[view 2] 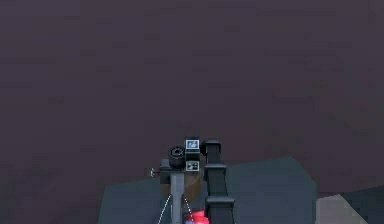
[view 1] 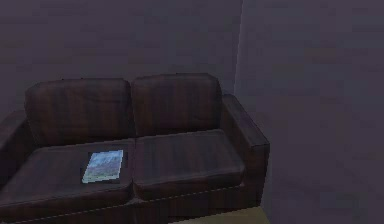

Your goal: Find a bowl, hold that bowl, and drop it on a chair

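Note:
In the arm side view the dark arm bar rises from the bottom edge, with two small white marked squares at its end. The gripper hangs left of them, its thin fingers pointing down toward the bottom edge. A small red blob sits right by the fingers, cut off by the picture's edge. I cannot tell whether the gripper holds it. In the forward view a dark brown two-seat sofa stands against the wall.
A flat pale blue-white thing, like a book or tablet, lies on the sofa's left cushion. A wall corner runs up behind the sofa's right arm. A yellowish-tan floor patch lies below a dark wall.

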